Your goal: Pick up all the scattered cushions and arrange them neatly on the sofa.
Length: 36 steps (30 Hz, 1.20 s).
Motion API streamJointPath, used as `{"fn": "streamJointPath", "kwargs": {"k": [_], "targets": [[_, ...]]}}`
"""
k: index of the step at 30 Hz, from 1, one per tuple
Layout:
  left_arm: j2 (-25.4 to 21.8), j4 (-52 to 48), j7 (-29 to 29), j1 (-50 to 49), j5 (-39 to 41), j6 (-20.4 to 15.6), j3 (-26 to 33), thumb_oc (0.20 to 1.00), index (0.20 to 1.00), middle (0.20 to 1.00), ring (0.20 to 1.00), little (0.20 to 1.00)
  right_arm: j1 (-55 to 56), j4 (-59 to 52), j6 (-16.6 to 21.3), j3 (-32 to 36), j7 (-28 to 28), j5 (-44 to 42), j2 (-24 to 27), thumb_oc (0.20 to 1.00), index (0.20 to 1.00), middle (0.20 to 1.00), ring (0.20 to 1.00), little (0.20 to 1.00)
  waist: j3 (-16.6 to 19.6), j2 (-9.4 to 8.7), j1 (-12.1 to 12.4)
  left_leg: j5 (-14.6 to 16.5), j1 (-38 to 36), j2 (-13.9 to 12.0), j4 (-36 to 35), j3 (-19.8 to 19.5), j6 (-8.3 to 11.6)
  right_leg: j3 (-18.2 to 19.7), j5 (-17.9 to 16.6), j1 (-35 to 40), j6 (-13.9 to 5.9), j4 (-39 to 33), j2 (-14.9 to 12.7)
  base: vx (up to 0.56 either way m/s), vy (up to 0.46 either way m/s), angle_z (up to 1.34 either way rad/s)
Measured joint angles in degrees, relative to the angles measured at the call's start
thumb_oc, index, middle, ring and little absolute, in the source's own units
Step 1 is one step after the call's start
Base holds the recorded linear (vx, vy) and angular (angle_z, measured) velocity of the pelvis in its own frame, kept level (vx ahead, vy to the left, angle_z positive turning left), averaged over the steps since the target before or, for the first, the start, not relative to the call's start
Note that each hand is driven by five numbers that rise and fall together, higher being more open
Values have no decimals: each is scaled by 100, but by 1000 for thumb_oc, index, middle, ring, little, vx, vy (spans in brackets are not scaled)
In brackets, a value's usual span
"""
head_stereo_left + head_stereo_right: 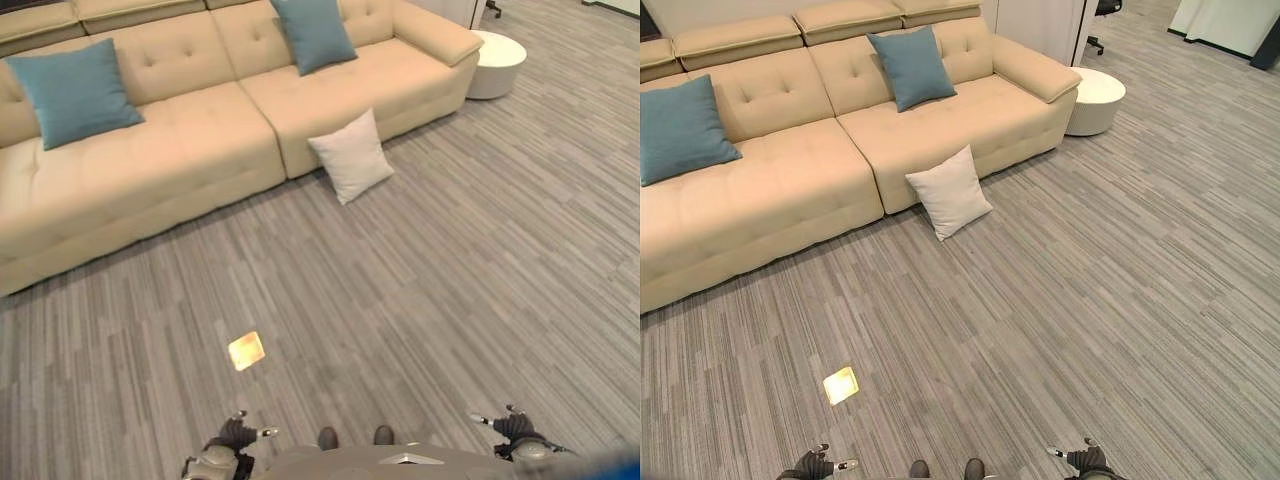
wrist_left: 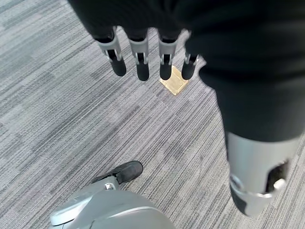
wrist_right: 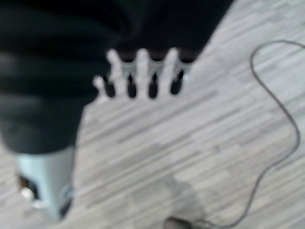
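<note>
Nearest the camera, the left hand (image 2: 147, 57) and the right hand (image 3: 138, 76) were held low at the robot's sides, fingers straight and relaxed, nothing carried in either; they were judged to be kept free because the walk to the pick-up point had not been made. Just ahead of the left hand, a small brass-coloured floor plate (image 1: 246, 351) was set flush in the grey striped carpet (image 1: 450, 280). Well beyond it, a white cushion (image 1: 352, 156) was propped on one corner on the floor, leaned against the front of the beige sofa (image 1: 180, 170) near the seam between its two seat sections; it was taken to be the one piece left to collect. Two blue cushions had been stood upright against the backrest, one (image 1: 76, 92) on the left seat, the other (image 1: 313, 32) on the right seat, apparently already arranged. Farthest off, a round white side table (image 1: 495, 62) was stationed beside the sofa's right armrest.
</note>
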<state>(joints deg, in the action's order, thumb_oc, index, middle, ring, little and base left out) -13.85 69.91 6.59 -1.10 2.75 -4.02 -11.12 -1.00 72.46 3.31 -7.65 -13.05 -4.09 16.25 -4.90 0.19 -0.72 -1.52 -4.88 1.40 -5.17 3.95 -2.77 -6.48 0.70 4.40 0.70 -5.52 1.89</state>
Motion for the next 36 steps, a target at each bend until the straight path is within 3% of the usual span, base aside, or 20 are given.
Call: {"fn": "streamJointPath", "kwargs": {"k": [16, 19, 20, 22, 24, 28, 30, 31, 35, 36], "targets": [[6, -2, -3, 71, 102, 14, -11, 1000, 1000, 1000, 1000, 1000, 102, 70, -47, -57, 34, -3, 15, 1000, 1000, 1000, 1000, 1000, 18, -29, -49, 24, 108, -28, 36, -12, 43, 60, 11, -94, 68, 4, 42, 2, -52, 0], [-15, 0, -5, 252, 109, 14, -16, 1000, 1000, 1000, 1000, 1000, 71, 170, -45, -83, 42, -14, 29, 1000, 1000, 1000, 1000, 1000, -150, -132, -60, 32, 451, -39, 394, -170, 171, 25, -28, -183, 154, 30, 73, -77, -109, 21], [-32, 2, -10, 429, 110, 11, -10, 1000, 1000, 1000, 1000, 1000, 15, 164, -39, -89, 50, -17, 13, 1000, 1000, 1000, 1000, 1000, -318, -297, -94, 10, 758, 54, 921, -322, 366, -49, -23, -185, 216, 30, -36, -38, -102, 28], [-15, 9, -10, 599, 115, 5, -13, 1000, 1000, 1000, 1000, 1000, -172, 183, -42, -84, 46, -22, 43, 1000, 1000, 1000, 1000, 1000, -513, -369, -107, 18, 1120, 93, 1562, -373, 479, -41, 32, -211, 306, 27, -55, 46, -71, 28], [-14, -6, -11, 876, 119, -4, -57, 1000, 1000, 1000, 1000, 1000, -312, 199, -44, -97, 47, -22, 22, 1000, 1000, 1000, 1000, 1000, -763, -538, -110, -47, 1739, 180, 2521, -438, 763, 19, 18, -194, 425, -1, -155, 98, 9, 16], [-9, 9, -26, 864, 114, -4, -198, 1000, 1000, 1000, 1000, 1000, -368, 164, -44, -207, 23, -25, 73, 1000, 1000, 1000, 1000, 1000, -771, -450, -24, 4, 1786, -166, 1465, -273, 723, -129, 20, -161, 529, -1, -127, 171, 47, 0], [49, 10, -30, 864, 114, -7, -230, 1000, 1000, 1000, 1000, 1000, -376, 177, -50, -236, 14, -25, 69, 1000, 1000, 1000, 1000, 1000, -801, -342, 32, -158, 1822, -271, 625, -331, 841, -36, 42, -191, 515, 1, -80, 255, 132, -12], [63, 12, -30, 836, 115, -1, -228, 1000, 1000, 1000, 1000, 1000, -395, 175, -50, -260, 12, -24, 69, 1000, 1000, 1000, 1000, 1000, -813, -296, 35, -224, 1888, -311, 551, -336, 831, 19, 58, -212, 453, 0, -39, 358, 209, -39], [101, 13, -32, 522, 111, 4, -181, 1000, 1000, 1000, 1000, 1000, -472, 166, -45, -285, 24, -22, 104, 1000, 1000, 1000, 1000, 1000, -693, -129, 32, -367, 1451, -294, 254, -286, 598, 505, 208, 10, 245, 30, 12, 225, 148, -75], [148, 65, -32, 478, 102, 1, -221, 1000, 1000, 1000, 1000, 1000, -360, 168, -57, -292, 28, -22, 197, 1000, 1000, 1000, 1000, 1000, -574, 32, -17, -655, 1237, -318, 148, -231, 256, 610, 388, 57, 132, 130, 48, 330, 262, -77]]}}
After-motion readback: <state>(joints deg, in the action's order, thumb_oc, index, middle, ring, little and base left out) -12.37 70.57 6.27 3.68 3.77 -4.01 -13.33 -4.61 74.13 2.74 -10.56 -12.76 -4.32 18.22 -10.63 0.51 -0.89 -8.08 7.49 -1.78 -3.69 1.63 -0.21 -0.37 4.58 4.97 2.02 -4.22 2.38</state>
